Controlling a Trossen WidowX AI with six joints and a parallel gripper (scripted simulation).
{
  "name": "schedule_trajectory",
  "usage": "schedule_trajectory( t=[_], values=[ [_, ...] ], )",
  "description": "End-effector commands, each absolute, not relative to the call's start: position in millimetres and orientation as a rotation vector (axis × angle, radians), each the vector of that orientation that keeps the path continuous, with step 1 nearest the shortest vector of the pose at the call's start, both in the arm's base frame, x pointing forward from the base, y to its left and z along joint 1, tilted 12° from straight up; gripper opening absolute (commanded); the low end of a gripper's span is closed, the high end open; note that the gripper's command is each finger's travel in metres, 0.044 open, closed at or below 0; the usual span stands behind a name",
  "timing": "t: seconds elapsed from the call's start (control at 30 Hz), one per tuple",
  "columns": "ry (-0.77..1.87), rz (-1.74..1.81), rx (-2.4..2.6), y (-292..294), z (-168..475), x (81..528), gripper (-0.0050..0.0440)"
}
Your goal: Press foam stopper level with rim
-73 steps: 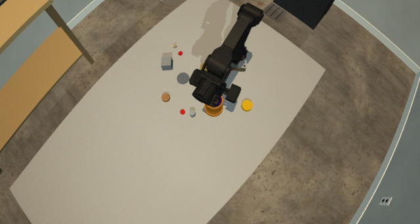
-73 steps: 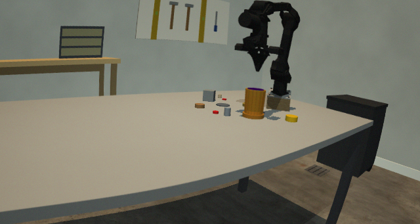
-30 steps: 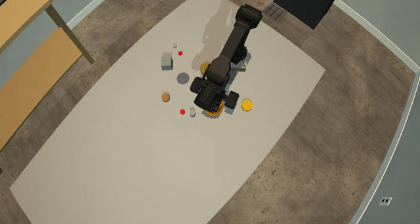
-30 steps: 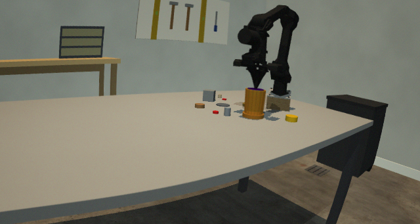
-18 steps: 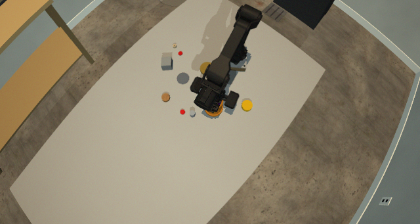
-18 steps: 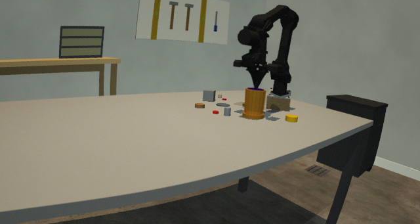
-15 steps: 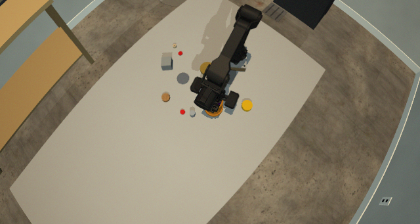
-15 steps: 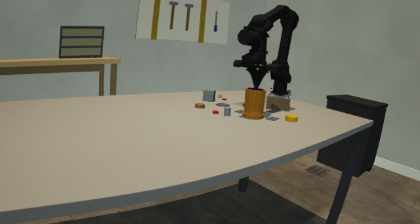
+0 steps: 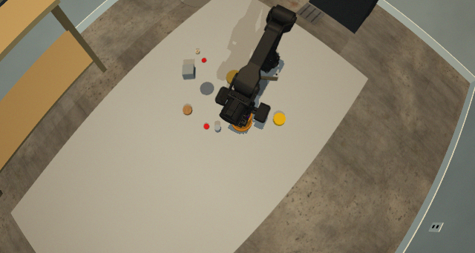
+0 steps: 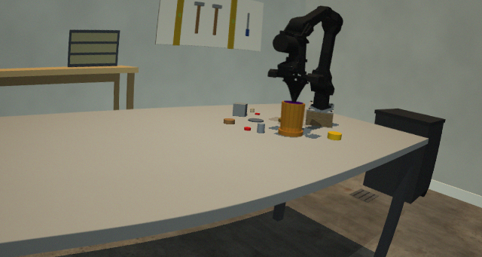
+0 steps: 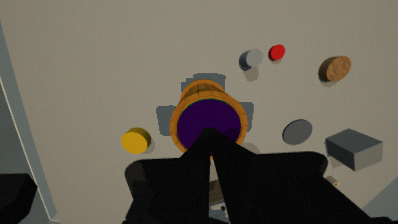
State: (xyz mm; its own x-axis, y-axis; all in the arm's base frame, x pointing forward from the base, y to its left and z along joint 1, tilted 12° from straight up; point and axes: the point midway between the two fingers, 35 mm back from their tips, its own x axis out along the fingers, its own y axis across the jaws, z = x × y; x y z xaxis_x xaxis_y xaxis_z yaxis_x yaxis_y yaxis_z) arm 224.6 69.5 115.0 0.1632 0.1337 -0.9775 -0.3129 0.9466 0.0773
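An orange jar (image 10: 291, 119) (image 9: 243, 127) (image 11: 173, 126) stands upright on the table, just in front of the arm's base. A purple foam stopper (image 11: 205, 119) (image 10: 289, 102) fills its mouth, and its top shows as a thin purple line at the rim in the exterior view. My gripper (image 10: 294, 98) (image 11: 208, 131) is shut with nothing between the fingers. It points straight down over the jar, and its tip is at the stopper's top. In the top view the arm hides most of the jar.
A yellow disc (image 9: 279, 119) (image 10: 334, 136) (image 11: 135, 141) lies right of the jar. A small grey cylinder (image 9: 217, 126) (image 10: 260, 128), a red disc (image 9: 206, 126) (image 10: 247, 128), a brown disc (image 9: 187, 110), a flat grey disc (image 9: 206, 88) and a grey cube (image 9: 188, 69) (image 10: 239, 109) lie to its left.
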Motion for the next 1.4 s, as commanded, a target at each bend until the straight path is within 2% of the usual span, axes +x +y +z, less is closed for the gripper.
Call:
schedule_trajectory(
  t=[0.0, 1.37],
  values=[
    [1.354, 0.317, -0.153, 69.6, 118.8, 226.2, 0.0],
    [1.354, 0.317, -0.153, 69.4, 115.4, 225.1, 0.0]
  ],
)
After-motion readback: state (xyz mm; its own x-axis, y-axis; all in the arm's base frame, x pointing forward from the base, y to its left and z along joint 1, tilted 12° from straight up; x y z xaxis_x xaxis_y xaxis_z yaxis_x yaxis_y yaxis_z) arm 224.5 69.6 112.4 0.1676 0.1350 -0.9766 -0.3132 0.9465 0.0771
